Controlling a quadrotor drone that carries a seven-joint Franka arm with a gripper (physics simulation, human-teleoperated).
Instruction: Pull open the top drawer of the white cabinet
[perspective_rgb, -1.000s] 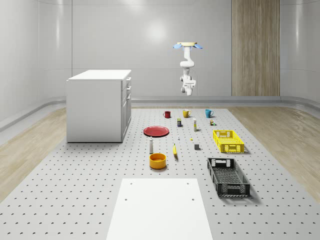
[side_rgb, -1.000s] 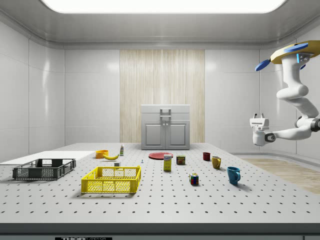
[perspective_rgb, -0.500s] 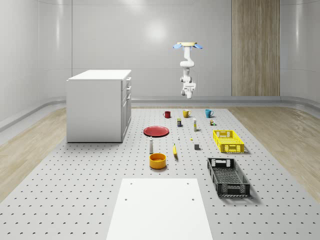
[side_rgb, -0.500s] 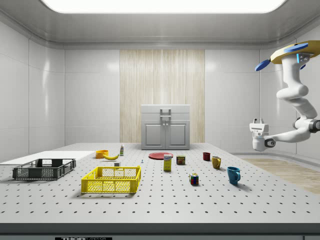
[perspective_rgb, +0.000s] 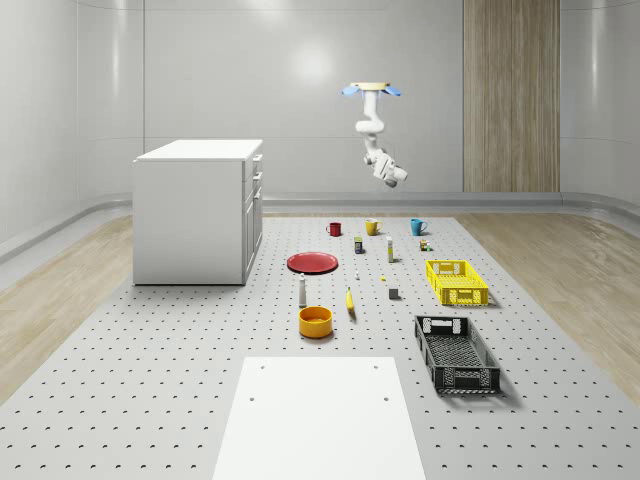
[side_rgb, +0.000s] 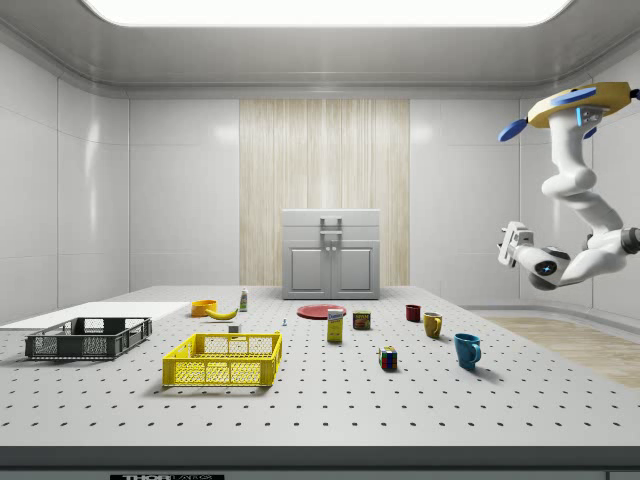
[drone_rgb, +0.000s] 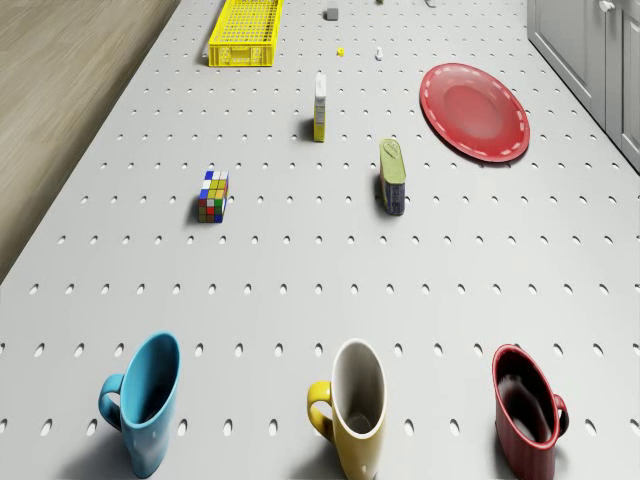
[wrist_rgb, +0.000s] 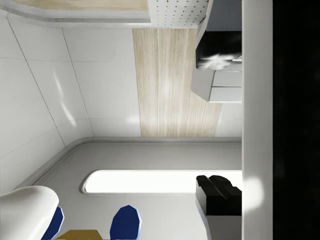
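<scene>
Gripper (side_rgb: 513, 243), finger state indiscernible, has swung upward since a moment ago, well apart from white cabinet (perspective_rgb: 198, 210); approach unstarted.

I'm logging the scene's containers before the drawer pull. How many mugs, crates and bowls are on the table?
Mugs: 3 (blue mug, yellow mug, red mug)
Crates: 2 (yellow crate, black crate)
Bowls: 1 (orange bowl)
Total: 6
</scene>
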